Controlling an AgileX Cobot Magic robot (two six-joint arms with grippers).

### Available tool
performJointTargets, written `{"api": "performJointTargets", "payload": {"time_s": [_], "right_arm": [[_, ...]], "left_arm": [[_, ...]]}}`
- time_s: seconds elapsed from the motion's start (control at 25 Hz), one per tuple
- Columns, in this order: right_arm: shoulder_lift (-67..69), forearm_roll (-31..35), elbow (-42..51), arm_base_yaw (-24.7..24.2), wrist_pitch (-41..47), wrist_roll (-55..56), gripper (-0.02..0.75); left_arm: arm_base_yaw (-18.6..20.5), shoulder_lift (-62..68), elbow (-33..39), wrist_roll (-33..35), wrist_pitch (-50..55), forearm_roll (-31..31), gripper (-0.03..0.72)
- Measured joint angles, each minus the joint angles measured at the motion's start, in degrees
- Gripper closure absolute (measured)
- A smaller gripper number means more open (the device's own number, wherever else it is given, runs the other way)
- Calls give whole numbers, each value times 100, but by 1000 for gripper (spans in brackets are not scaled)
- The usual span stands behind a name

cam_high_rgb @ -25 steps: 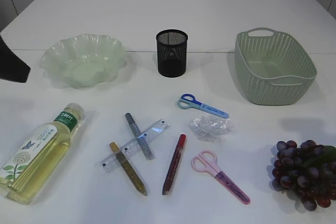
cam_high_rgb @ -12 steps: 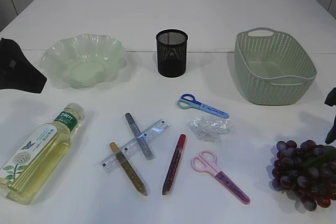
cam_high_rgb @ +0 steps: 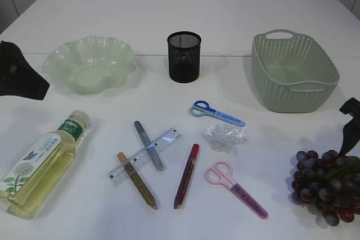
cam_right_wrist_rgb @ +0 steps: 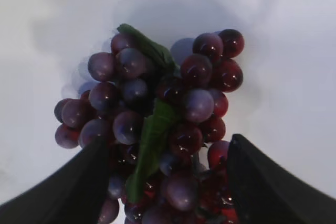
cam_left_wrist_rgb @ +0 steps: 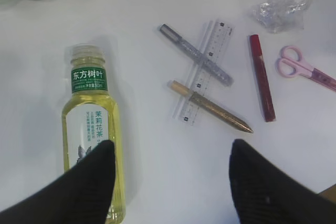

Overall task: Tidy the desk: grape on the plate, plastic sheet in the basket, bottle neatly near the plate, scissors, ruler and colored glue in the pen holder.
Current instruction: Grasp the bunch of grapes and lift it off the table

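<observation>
The grape bunch (cam_right_wrist_rgb: 157, 129) lies directly under the right gripper (cam_right_wrist_rgb: 165, 182), between its wide-apart jaws; the left gripper (cam_left_wrist_rgb: 168, 182), jaws also apart, hovers beside the bottle (cam_left_wrist_rgb: 94, 124).

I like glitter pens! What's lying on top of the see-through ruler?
The silver glitter glue pen lies across the ruler. The gold glue pen crosses its lower end. The bits of ruler beneath them are covered.

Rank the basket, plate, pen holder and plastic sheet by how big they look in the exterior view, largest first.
1. Basket and plate: about equally wide; the basket looks bulkier, but it's too close to rank them firmly.
2. Pen holder.
3. Plastic sheet, the smallest, though it lies nearer the camera than the rest.
</observation>
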Motion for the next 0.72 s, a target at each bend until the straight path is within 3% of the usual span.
{"api": "performJointTargets", "payload": {"time_s": [0.24, 0.72], "right_arm": [[316, 46, 0, 0, -52, 312, 192], [631, -587, -9, 0, -317, 1089, 192]], "left_arm": [[0, 0, 0, 0, 0, 0, 190], [0, 0, 0, 0, 0, 4, 190]]}}
